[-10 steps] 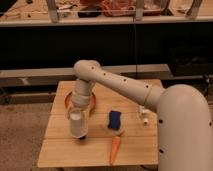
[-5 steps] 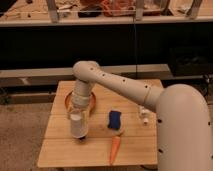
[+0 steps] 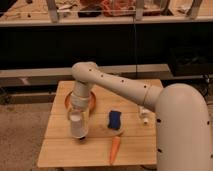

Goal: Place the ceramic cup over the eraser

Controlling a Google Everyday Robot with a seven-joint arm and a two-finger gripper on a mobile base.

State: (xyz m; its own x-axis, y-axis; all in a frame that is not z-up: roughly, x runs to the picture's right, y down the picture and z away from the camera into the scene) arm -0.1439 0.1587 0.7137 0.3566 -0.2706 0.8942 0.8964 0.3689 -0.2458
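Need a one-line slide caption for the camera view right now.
Tool opens above the ceramic cup low over the wooden table, near an orange bowl, blue lump and carrot.

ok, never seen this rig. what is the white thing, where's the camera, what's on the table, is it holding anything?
The big white shape is a robot arm on a mobile base. There is one camera view, looking down at a small wooden table; its mounting is unknown. The gripper hangs over the table's left part, with the whitish ceramic cup at its end, apparently not held. Behind it sits an orange bowl. To the right lie a blue lump and an orange carrot. No eraser is visible.
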